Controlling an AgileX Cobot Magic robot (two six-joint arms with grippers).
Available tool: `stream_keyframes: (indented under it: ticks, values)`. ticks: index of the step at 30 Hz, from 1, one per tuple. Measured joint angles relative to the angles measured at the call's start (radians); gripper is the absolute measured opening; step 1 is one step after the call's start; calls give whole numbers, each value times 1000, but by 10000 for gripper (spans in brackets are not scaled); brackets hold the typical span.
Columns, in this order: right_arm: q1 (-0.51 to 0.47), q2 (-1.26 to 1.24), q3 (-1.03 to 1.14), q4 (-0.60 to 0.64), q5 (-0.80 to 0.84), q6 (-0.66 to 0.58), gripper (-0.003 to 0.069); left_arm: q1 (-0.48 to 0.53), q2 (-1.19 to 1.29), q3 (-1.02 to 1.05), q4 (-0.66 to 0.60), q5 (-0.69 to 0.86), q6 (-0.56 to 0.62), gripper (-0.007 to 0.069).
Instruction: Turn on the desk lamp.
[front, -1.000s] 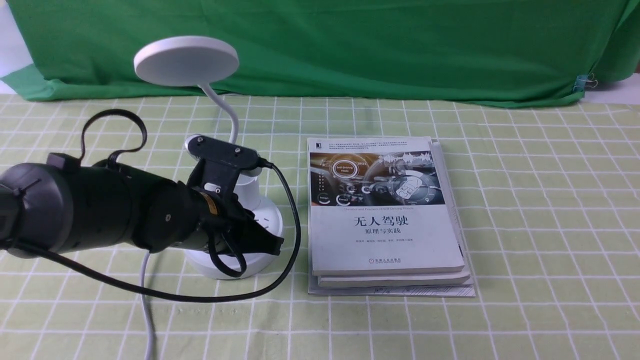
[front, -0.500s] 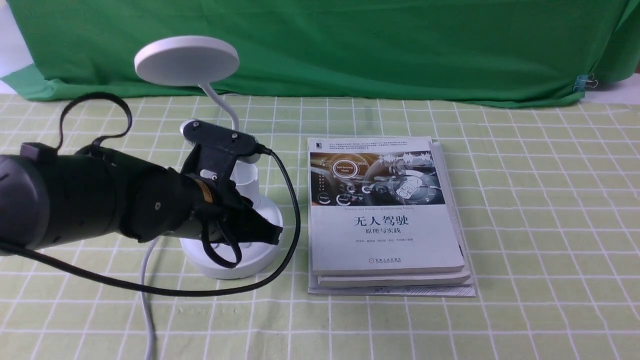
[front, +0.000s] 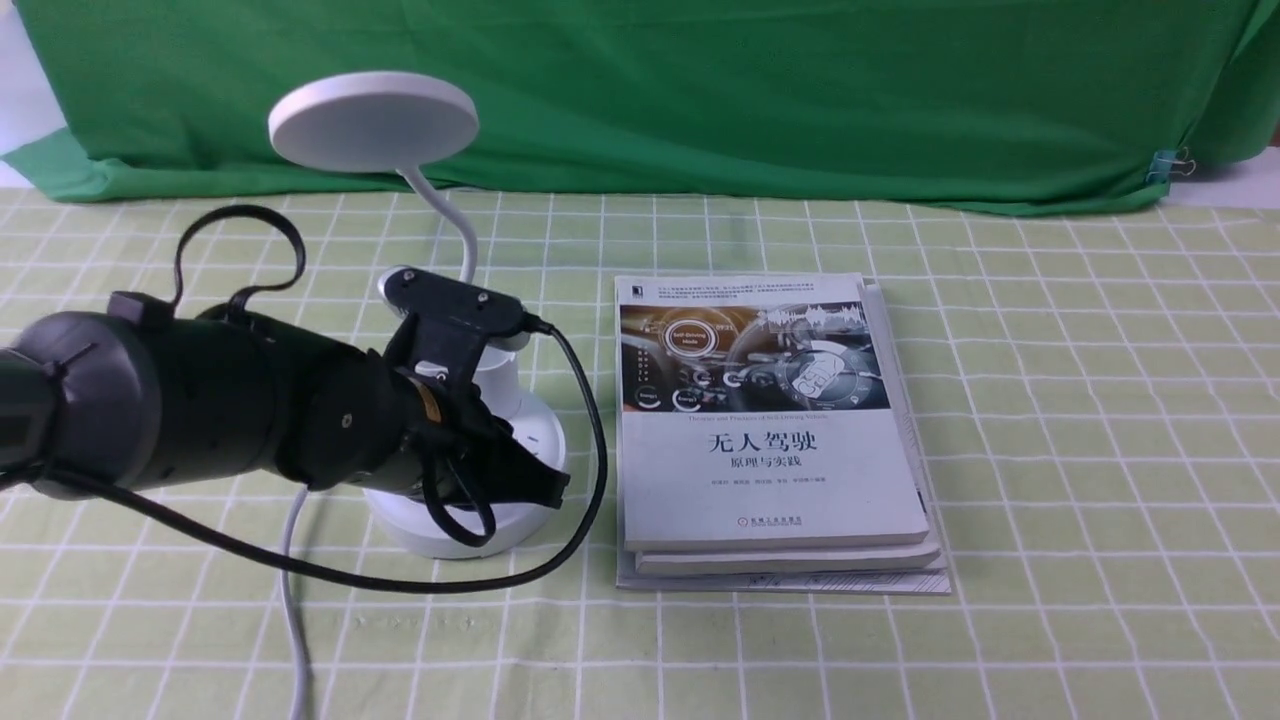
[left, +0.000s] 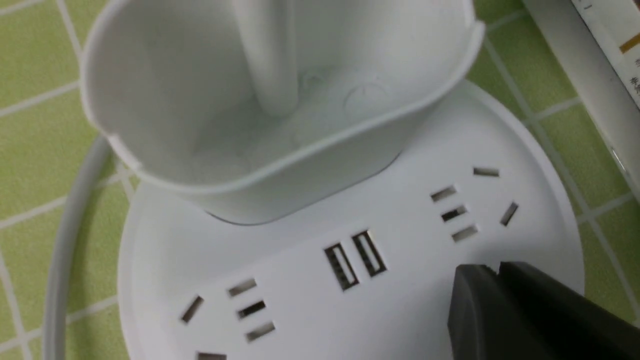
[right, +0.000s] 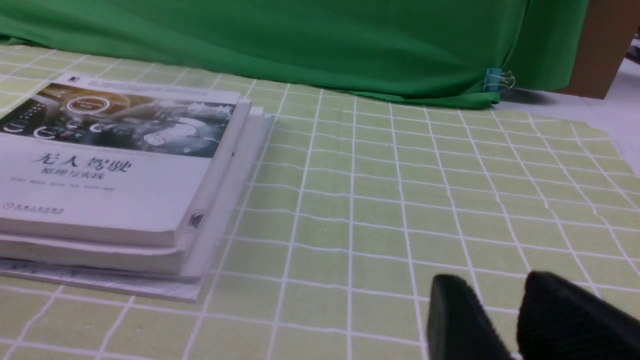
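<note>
The white desk lamp stands left of centre, its flat disc head (front: 372, 120) on a thin bent neck above the round base (front: 540, 440). My left gripper (front: 550, 487) is shut and empty. Its tips sit low over the front right part of the base. In the left wrist view the shut tips (left: 492, 270) lie over the base's surface (left: 300, 240), beside a socket (left: 465, 210) and two USB ports (left: 355, 260). The cup holder (left: 175, 100) rises behind them. My right gripper (right: 495, 280) hangs open over bare cloth, away from the lamp.
A stack of books (front: 770, 430) lies just right of the lamp base, seen also as the books (right: 100, 165) in the right wrist view. The lamp's white cord (front: 290, 600) runs toward the front edge. A green backdrop (front: 700, 100) closes the far side.
My left gripper rose and pulled back a little half a second ago, then came down again onto the front of the lamp base. The lamp and books have not moved.
</note>
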Motion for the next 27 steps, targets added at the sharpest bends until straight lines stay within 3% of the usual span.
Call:
stream_keyframes:
  ticks: [18, 27]
  values:
    - [0, 0, 0, 0, 0, 0, 244, 0, -201, 74, 1, 57, -54, 19]
    - [0, 0, 0, 0, 0, 0, 244, 0, -665, 345, -57, 62, -132, 19]
